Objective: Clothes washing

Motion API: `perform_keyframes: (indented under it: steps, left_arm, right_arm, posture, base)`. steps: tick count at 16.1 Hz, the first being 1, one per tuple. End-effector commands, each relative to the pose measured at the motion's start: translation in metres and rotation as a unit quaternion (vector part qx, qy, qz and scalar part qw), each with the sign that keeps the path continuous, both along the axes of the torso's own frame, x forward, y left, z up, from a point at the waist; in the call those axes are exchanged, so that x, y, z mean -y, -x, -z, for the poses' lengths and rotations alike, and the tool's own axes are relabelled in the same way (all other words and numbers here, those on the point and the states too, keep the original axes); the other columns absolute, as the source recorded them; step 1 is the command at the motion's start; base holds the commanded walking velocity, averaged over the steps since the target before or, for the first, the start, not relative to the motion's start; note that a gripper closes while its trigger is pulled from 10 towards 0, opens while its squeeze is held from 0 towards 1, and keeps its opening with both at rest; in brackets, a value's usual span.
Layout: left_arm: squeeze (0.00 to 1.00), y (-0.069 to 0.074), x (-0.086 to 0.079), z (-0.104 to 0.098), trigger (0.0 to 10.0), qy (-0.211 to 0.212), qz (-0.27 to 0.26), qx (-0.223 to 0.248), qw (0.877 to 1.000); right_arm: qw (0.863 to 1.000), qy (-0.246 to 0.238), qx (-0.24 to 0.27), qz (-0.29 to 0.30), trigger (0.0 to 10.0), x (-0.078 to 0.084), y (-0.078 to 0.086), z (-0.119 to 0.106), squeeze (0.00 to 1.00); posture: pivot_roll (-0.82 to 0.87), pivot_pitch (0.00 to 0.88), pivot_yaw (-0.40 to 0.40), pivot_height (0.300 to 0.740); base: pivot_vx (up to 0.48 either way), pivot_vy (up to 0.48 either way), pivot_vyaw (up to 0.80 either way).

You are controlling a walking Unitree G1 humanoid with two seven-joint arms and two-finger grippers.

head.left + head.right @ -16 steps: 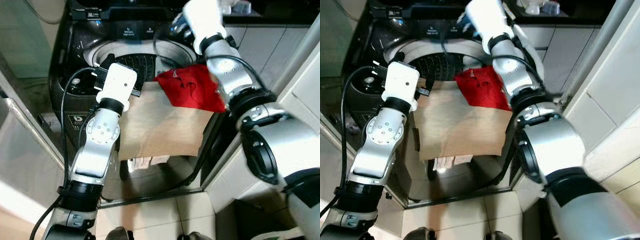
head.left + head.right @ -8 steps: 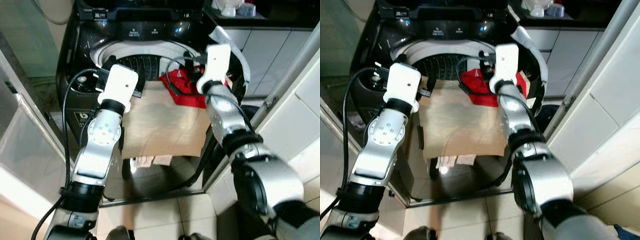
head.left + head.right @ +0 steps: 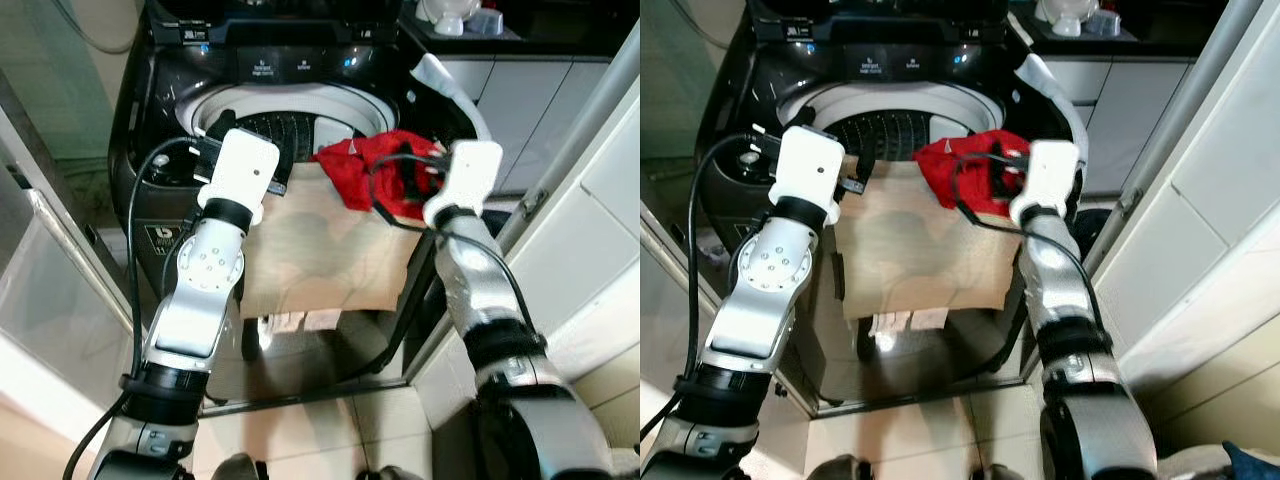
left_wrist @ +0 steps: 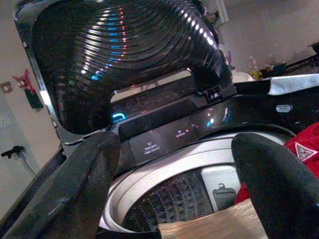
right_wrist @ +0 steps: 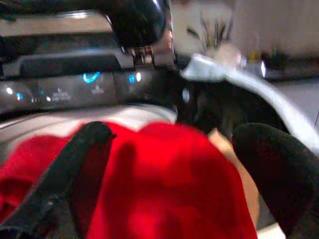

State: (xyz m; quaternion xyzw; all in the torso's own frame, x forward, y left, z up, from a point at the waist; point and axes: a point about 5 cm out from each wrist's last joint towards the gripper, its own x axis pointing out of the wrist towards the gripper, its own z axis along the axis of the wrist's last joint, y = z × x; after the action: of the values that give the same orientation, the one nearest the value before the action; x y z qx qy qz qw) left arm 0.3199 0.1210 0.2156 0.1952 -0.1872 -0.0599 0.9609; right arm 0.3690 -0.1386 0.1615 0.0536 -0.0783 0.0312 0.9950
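Home laundry nook (tiled floor (image 3: 330, 430)) with top-loading washing machine (image 3: 290, 95).

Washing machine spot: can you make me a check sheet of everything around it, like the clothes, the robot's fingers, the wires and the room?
Surface: tan cloth draped over the washing machine's front edge; lid up, drum open.
Job's things: red garment lying bunched on the tan cloth at the drum's rim.
Clutter: white items on the counter behind, too small to name.
Grippers: left gripper at the drum's rim, fingers apart, empty. Right gripper fingers spread around the red garment, not closed.
Cables: black cable looping beside the left arm; another black cable looping over the red garment.
Surroundings: white cabinets to the right, tiled floor below.
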Motion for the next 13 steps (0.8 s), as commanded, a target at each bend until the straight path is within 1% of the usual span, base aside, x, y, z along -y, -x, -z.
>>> perform_keyframes:
  steps: [1, 2, 3, 4, 5, 7, 8, 11, 12, 13]
  left_arm:
    - [0.0, 0.0, 0.003, -0.001, 10.0, -0.001, 0.009, 0.001, 1.0]
    - [0.0, 0.0, 0.003, -0.001, 10.0, 0.0, 0.009, 0.001, 1.0]
    - [0.0, 0.0, 0.003, -0.001, 10.0, 0.0, 0.008, 0.001, 1.0]
    - [0.0, 0.0, 0.003, -0.001, 10.0, 0.001, 0.008, 0.001, 1.0]
    - [0.0, -0.001, 0.003, -0.001, 10.0, 0.001, 0.007, 0.002, 1.0]
    - [0.0, -0.001, 0.002, -0.002, 10.0, 0.001, 0.002, 0.004, 1.0]
    - [0.0, 0.0, 0.001, -0.003, 10.0, 0.002, 0.0, 0.005, 1.0]
    - [0.0, 0.001, -0.001, -0.002, 10.0, 0.002, -0.004, 0.003, 1.0]
    - [0.0, 0.001, -0.001, -0.002, 10.0, 0.002, -0.004, 0.003, 1.0]
    - [0.0, 0.002, -0.001, -0.002, 10.0, 0.002, -0.004, 0.003, 1.0]
  right_arm:
    - [1.0, -0.008, -0.021, -0.015, 10.0, 0.0, 0.001, 0.003, 1.0]
    - [0.999, 0.002, -0.042, -0.024, 10.0, -0.001, 0.003, 0.01, 0.65]
    - [0.998, 0.015, -0.057, -0.032, 10.0, -0.003, 0.002, 0.017, 0.0]
    - [0.997, 0.03, -0.066, -0.039, 10.0, -0.004, 0.001, 0.02, 0.0]
    - [0.993, 0.038, -0.098, -0.054, 10.0, -0.008, 0.0, 0.03, 0.0]
    - [0.987, 0.038, -0.144, -0.066, 10.0, -0.008, -0.001, 0.039, 0.0]
    - [0.985, 0.039, -0.154, -0.064, 10.0, -0.008, -0.003, 0.039, 0.0]
    - [0.982, 0.065, -0.167, -0.055, 10.0, -0.008, -0.017, 0.032, 0.0]
    - [0.982, 0.082, -0.162, -0.05, 10.0, -0.008, -0.023, 0.024, 0.0]
    - [0.982, 0.108, -0.145, -0.048, 10.0, -0.01, -0.03, 0.009, 0.0]
  posture:
    - [-0.02, 0.0, -0.048, 0.74]
    - [-0.02, 0.0, -0.048, 0.74]
    - [-0.02, 0.0, -0.046, 0.74]
    - [-0.02, 0.0, -0.045, 0.74]
    - [-0.02, 0.0, -0.047, 0.74]
    - [-0.01, 0.0, -0.05, 0.74]
    - [0.01, 0.0, -0.057, 0.74]
    - [0.02, 0.0, -0.056, 0.74]
    - [0.03, 0.0, -0.058, 0.74]
    - [0.04, 0.0, -0.063, 0.74]
  base:
    - [0.0, 0.0, 0.0]
    - [0.0, 0.0, 0.0]
    - [0.0, 0.0, 0.0]
    - [0.0, 0.0, 0.0]
    - [0.0, 0.0, 0.0]
    - [0.0, 0.0, 0.0]
    - [0.0, 0.0, 0.0]
    - [0.0, 0.0, 0.0]
    - [0.0, 0.0, 0.0]
    - [0.0, 0.0, 0.0]
